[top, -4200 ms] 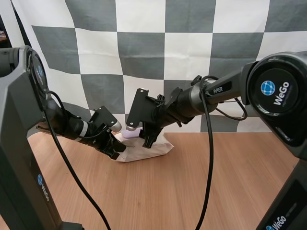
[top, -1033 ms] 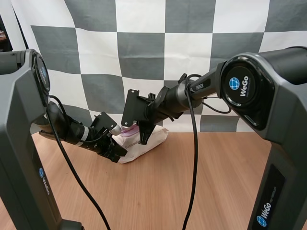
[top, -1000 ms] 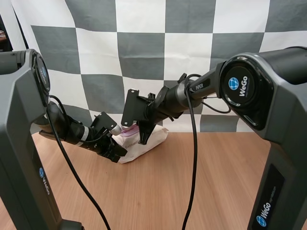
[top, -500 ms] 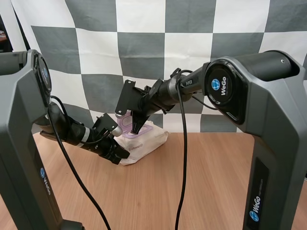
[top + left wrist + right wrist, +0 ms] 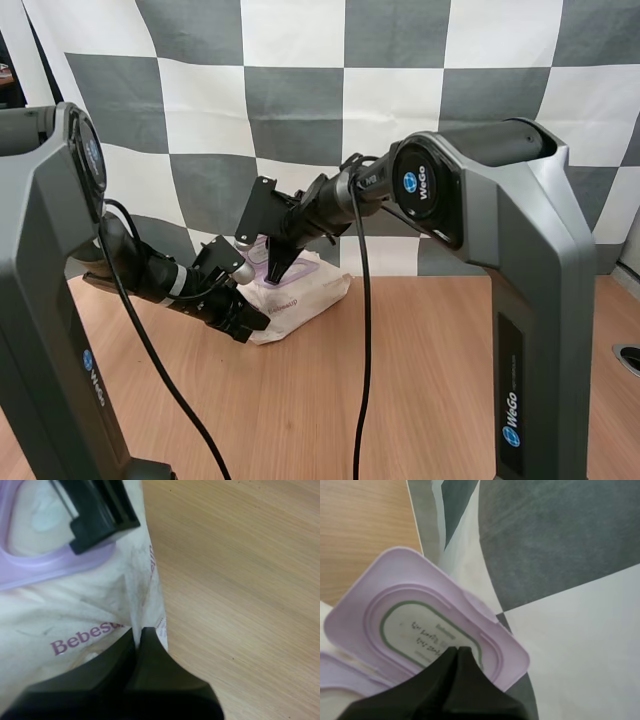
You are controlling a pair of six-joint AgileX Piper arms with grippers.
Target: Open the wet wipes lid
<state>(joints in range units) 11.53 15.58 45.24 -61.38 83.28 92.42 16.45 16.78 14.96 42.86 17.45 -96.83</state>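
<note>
A white pack of wet wipes (image 5: 305, 293) lies on the wooden table by the backdrop. Its purple lid (image 5: 258, 250) stands flipped up. My left gripper (image 5: 252, 320) is at the pack's near left edge, fingers together on the wrapper's seam. In the left wrist view the tips (image 5: 137, 630) pinch that seam of the pack (image 5: 75, 615), below the purple lid frame (image 5: 45, 570). My right gripper (image 5: 278, 270) hangs shut over the pack's top. In the right wrist view its wedge (image 5: 456, 651) rests against the inner face of the raised lid (image 5: 420, 610).
Bare wooden table (image 5: 400, 380) stretches in front of and to the right of the pack. The backdrop stands right behind the pack. Both arms meet over the pack at the table's back left.
My right gripper has moved down and to the left, and the purple lid has swung up from the pack with it. The left gripper has stayed on the pack's edge.
</note>
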